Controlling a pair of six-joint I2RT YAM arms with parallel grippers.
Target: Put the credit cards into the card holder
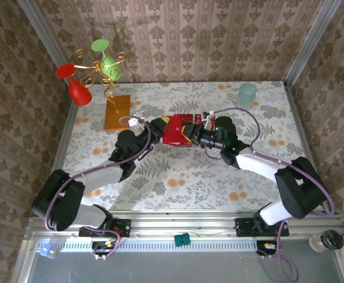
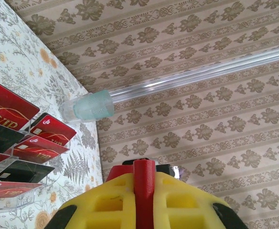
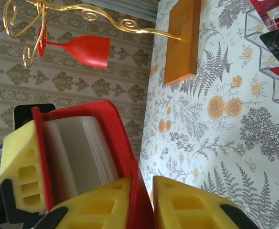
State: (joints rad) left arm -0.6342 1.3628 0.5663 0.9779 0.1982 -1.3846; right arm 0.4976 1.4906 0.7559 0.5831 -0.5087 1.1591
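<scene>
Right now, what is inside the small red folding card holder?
Inside the small red folding card holder, pale clear pocket leaves show, stacked together. Whether a card lies between those leaves is hidden.

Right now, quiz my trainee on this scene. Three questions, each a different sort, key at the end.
1. True or false: no gripper touches the card holder.
2. Where do the credit cards sit? A) in a clear stepped rack; B) on the orange-brown slab; C) inside the green glass.
3. Fill in: the cup near the far right corner of the table is pale ____.

Key
1. False: the left gripper is clamped on its edge.
2. A.
3. Blue-green.
</scene>
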